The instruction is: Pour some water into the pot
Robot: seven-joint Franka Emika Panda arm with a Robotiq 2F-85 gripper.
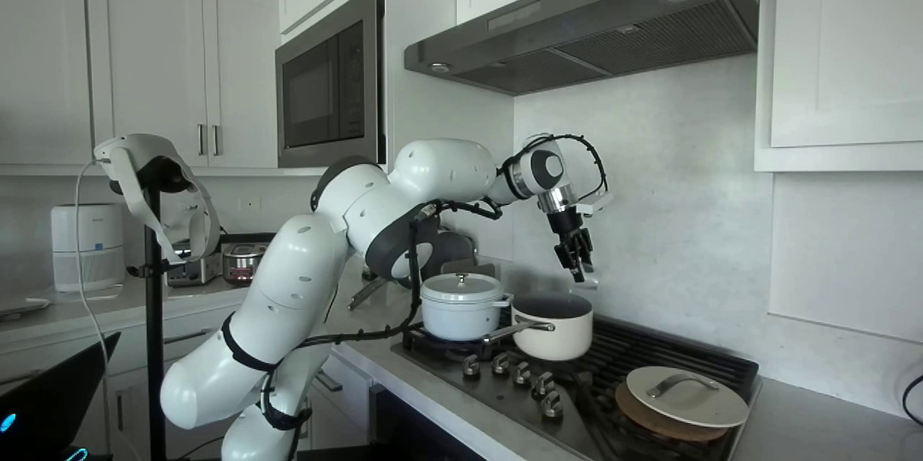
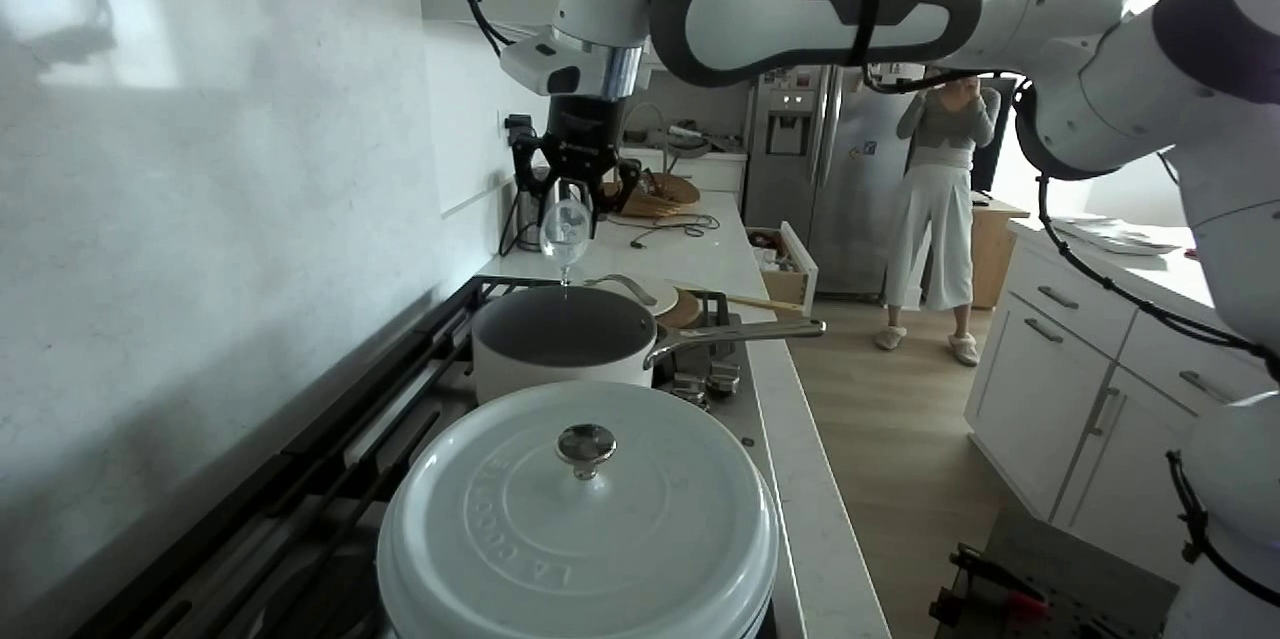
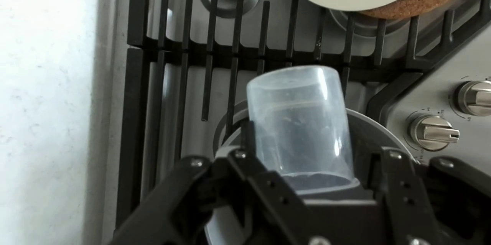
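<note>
You are pinching the clear cup (image 2: 566,231) in your gripper (image 3: 312,153), tilted above the white pot (image 1: 566,340); water (image 2: 565,277) is streaming down into it. A lid (image 2: 640,559) is covering the blue pot (image 1: 461,322) alongside.

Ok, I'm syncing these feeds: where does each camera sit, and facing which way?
Wrist view: mounted above the black gripper, facing down past the transparent cup; gripper shows.
In an exterior view: in front of the steel stovetop, facing it aslant; white jointed arm and gripper show.
In an exterior view: close to the round pale-blue lidded pot, facing along the stovetop; arm and gripper show.
Both exterior views share the round cream saucepan.
</note>
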